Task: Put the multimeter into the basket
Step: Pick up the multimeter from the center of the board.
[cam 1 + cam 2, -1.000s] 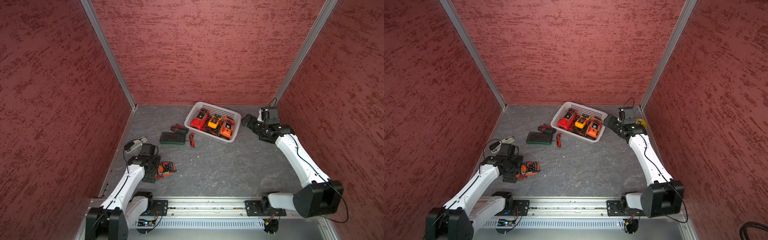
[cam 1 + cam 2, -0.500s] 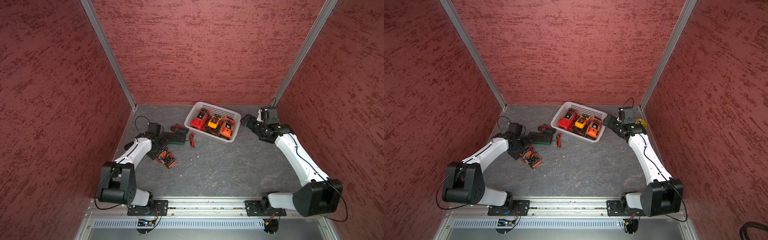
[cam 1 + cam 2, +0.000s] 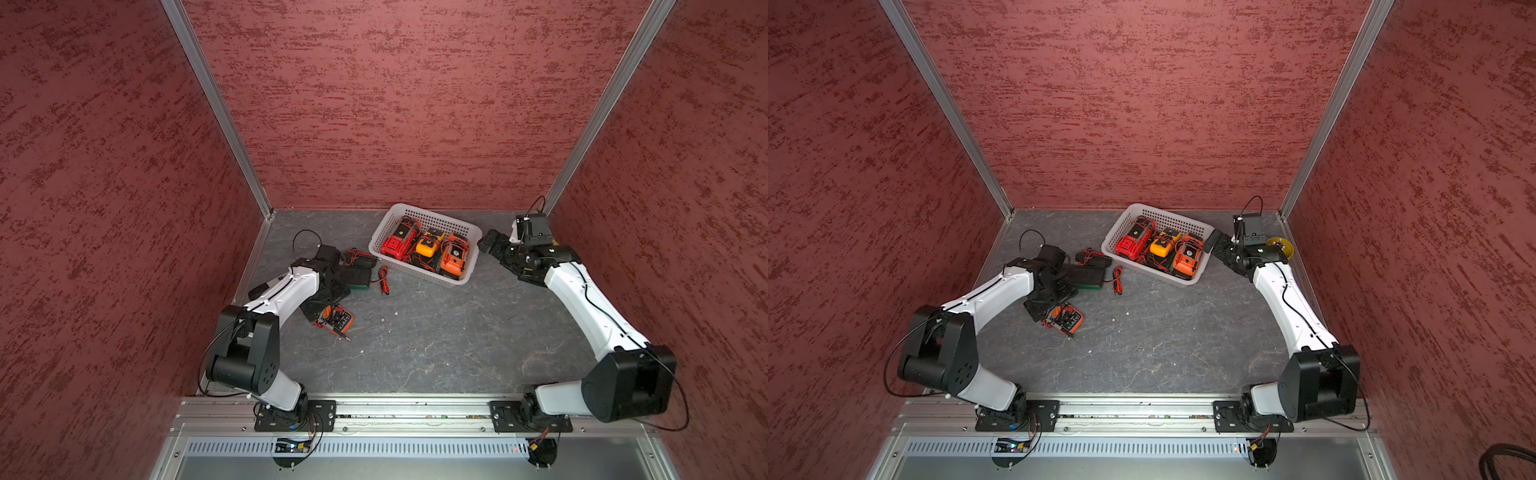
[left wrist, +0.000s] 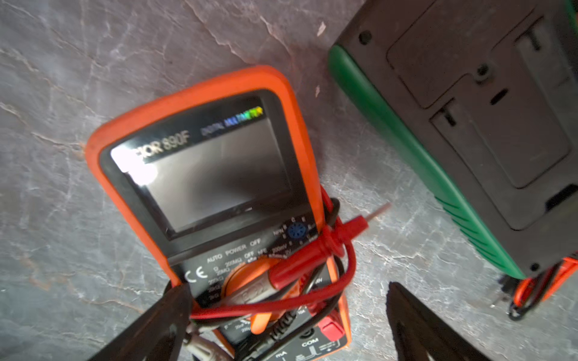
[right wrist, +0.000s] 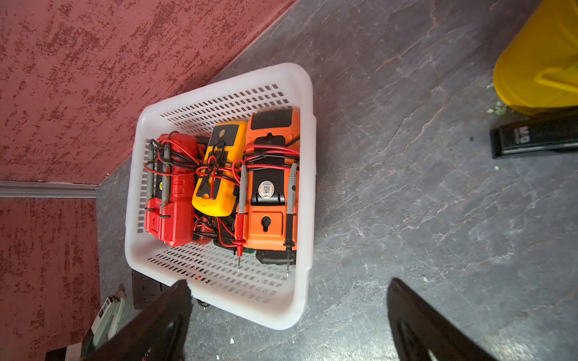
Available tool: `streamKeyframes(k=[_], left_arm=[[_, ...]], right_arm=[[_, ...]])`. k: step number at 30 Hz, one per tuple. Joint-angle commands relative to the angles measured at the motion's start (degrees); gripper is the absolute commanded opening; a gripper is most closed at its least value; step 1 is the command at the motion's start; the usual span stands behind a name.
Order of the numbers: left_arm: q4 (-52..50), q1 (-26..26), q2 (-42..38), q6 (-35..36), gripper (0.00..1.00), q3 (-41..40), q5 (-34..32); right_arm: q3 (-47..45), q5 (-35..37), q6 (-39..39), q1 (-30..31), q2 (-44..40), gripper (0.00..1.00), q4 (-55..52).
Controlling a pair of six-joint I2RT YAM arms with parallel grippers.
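An orange multimeter point(image 3: 334, 319) point(image 3: 1065, 319) point(image 4: 212, 175) lies face up on the grey floor at front left, its red and black leads wrapped round it. My left gripper point(image 3: 326, 305) point(image 3: 1052, 301) point(image 4: 286, 286) is open just above the meter's dial end, one finger at its edge, the other over bare floor. The white perforated basket point(image 3: 436, 216) point(image 3: 1171, 216) point(image 5: 308, 187) stands at the back. It holds a red, a yellow and an orange meter. My right gripper point(image 3: 488, 243) point(image 3: 1214, 241) point(image 5: 287, 284) hangs open at the basket's right end, holding nothing.
A green-edged meter point(image 3: 357, 277) point(image 4: 469, 125) lies face down just behind the orange one, with loose red and black leads point(image 3: 382, 279) and a small black unit point(image 3: 361, 259) beside it. A yellow cup point(image 3: 1281, 245) point(image 5: 538, 62) and a black bar point(image 5: 531, 140) stand in the back right corner.
My left gripper has moved back a little and turned, above the orange multimeter. That meter has shifted back a little and turned. The right arm has not moved.
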Motion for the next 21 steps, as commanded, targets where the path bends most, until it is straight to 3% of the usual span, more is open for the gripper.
streamKeyframes(k=[1,8,13,21], left_arm=[[-5.52,-0.49,1.42,-1.24,1.0,0.31,-0.12],[-10.19,0.43,-0.59,-5.46,1.0,2.54,-3.76],[-12.23,0.72,-4.5,-13.09,1.0,2.28,-6.45],[-0.27,2.71,-7.01,-19.06,1.0,-4.18,-1.42]], right_arm=[[1.97,-1.19,-0.38,-0.02,0.04,0.99,1.85],[0.85,-1.81,-0.65,-0.02,0.11,0.99,2.75],[0.14,-2.34,-1.17,0.0,0.19,0.99,3.38],[0.59,-3.42,-1.7,-0.01,1.26,0.99,4.19]])
